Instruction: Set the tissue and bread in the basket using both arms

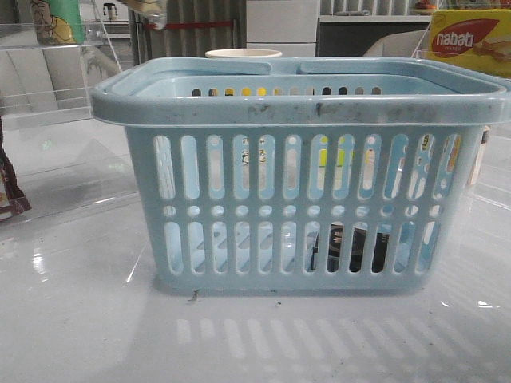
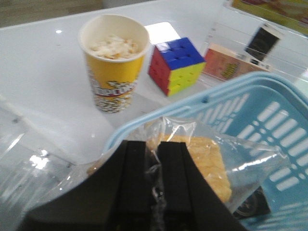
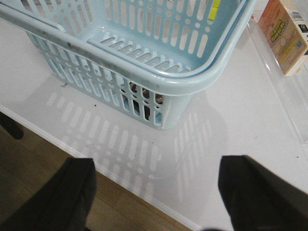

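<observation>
The light-blue basket [image 1: 295, 108] stands in the middle of the table; it also shows in the left wrist view [image 2: 269, 115] and the right wrist view [image 3: 192, 79]. My left gripper [image 2: 154, 147] is shut on the clear wrapper of the golden-brown bread [image 2: 207, 163], held over the basket's rim at its far side. The dark tissue pack [image 1: 351, 247] lies on the basket floor, seen through the slots [image 3: 144, 102]. My right gripper [image 3: 156, 166] is open and empty, above the table's front edge, near the basket's corner. Neither gripper shows clearly in the front view.
A yellow popcorn cup [image 2: 113, 62] and a Rubik's cube [image 2: 175, 65] stand behind the basket. A nabati box [image 1: 467, 40] sits on a clear shelf at the back right. A dark maroon packet [image 1: 12, 195] is at the far left. The table's front edge [image 3: 72, 144] borders the wooden floor.
</observation>
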`<action>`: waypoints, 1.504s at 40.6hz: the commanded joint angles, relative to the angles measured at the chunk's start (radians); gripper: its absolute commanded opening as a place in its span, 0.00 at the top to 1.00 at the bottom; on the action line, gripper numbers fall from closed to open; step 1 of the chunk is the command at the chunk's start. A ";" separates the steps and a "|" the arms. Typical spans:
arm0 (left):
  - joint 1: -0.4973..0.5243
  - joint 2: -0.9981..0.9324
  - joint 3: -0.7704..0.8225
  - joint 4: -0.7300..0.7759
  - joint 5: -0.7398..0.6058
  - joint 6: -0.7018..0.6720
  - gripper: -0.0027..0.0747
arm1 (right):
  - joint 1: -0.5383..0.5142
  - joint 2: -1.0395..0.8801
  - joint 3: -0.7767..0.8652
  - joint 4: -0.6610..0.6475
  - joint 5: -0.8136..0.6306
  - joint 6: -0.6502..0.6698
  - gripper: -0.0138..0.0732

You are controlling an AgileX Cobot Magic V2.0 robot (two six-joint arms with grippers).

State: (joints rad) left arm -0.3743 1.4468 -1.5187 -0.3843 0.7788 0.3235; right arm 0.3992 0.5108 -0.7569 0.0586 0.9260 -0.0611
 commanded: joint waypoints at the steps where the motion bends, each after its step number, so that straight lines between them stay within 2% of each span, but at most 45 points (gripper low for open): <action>1: -0.085 -0.006 -0.032 -0.021 -0.061 0.012 0.85 | -0.001 0.003 -0.025 -0.006 -0.071 -0.007 0.13; 8: -0.175 0.081 -0.032 -0.017 -0.111 0.012 0.85 | -0.001 0.003 -0.025 -0.006 -0.072 -0.007 0.13; 15: -0.210 0.191 -0.032 -0.015 -0.171 0.065 0.82 | -0.001 0.003 -0.025 -0.006 -0.072 -0.007 0.13; 18: -0.219 0.232 -0.032 -0.015 -0.179 0.092 0.70 | -0.001 0.003 -0.025 -0.006 -0.072 -0.007 0.13; 22: -0.221 0.265 -0.032 -0.015 -0.182 0.093 0.42 | -0.001 0.003 -0.025 -0.006 -0.072 -0.007 0.13; 26: -0.221 0.262 -0.032 -0.015 -0.182 0.096 0.27 | -0.001 0.003 -0.025 -0.006 -0.072 -0.007 0.13; 33: -0.221 0.174 -0.032 -0.015 -0.135 0.194 0.32 | -0.001 0.003 -0.025 -0.006 -0.072 -0.007 0.13; 42: -0.221 -0.003 -0.032 -0.010 -0.041 0.196 0.45 | -0.001 0.003 -0.025 -0.006 -0.073 -0.007 0.13; 49: -0.221 -0.142 -0.024 -0.010 0.096 0.160 0.47 | -0.001 0.003 -0.025 -0.006 -0.072 -0.007 0.13; 54: -0.221 -0.240 0.042 -0.034 0.134 0.160 0.47 | -0.001 0.003 -0.025 -0.006 -0.072 -0.007 0.13; 61: -0.221 -0.379 0.212 -0.049 0.178 0.160 0.47 | -0.001 0.003 -0.025 -0.006 -0.070 -0.007 0.13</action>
State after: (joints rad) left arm -0.5889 1.1460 -1.3473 -0.3922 0.9910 0.4951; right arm 0.3992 0.5108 -0.7569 0.0586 0.9260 -0.0611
